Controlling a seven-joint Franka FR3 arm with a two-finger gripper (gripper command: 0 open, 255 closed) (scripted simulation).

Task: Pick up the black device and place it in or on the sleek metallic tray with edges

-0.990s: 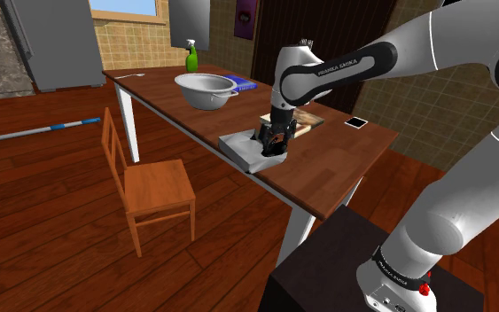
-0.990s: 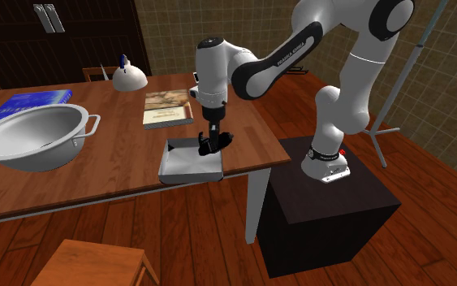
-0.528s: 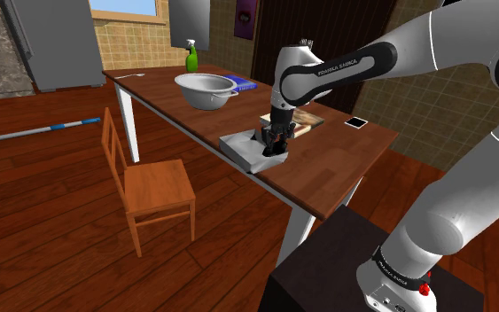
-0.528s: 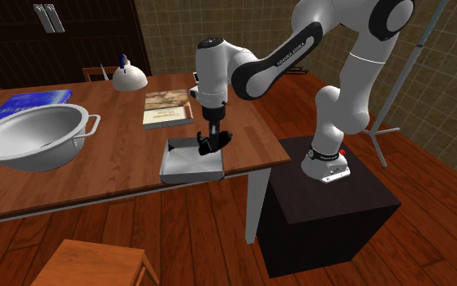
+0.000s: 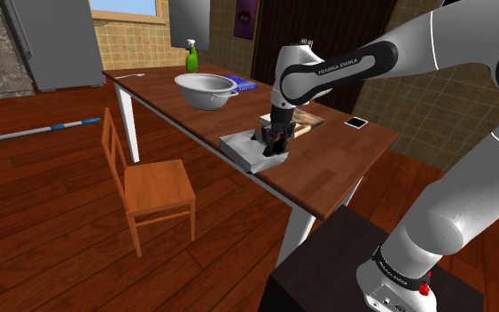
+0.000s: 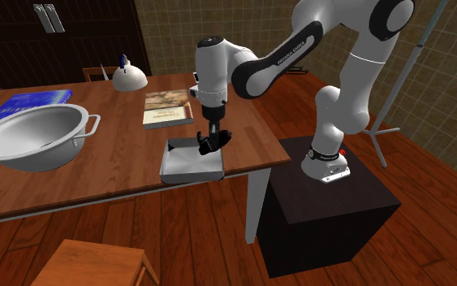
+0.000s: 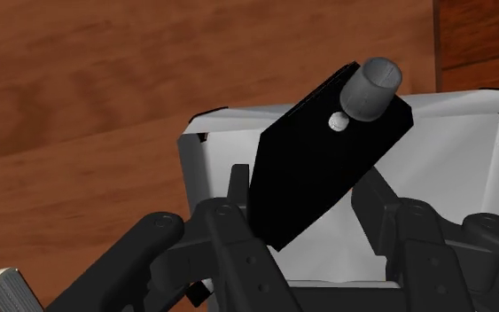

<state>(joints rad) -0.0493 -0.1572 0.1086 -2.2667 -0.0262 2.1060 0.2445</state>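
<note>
Brown plank flooring [image 5: 52, 204] spreads beneath a long wooden table [image 5: 345, 164], where a pale grey tray [image 6: 187, 168] with raised walls sits at the edge. The white arm [image 5: 345, 66] bends down over the tray. The shoulder view shows a wooden chair [image 5: 150, 182] on the floor well apart from the tray. The second exterior view shows a broad metal bowl [image 6: 32, 134] well apart from the tray and a brown-covered book [image 6: 168, 108] just beside it. In the wrist view, the gripper [image 7: 302, 182] is clasped on the black device [image 7: 318, 159], which is tilted over the tray's white inside and has a grey knob [image 7: 371, 86] at its far end. I cannot tell whether the device touches the tray.
</note>
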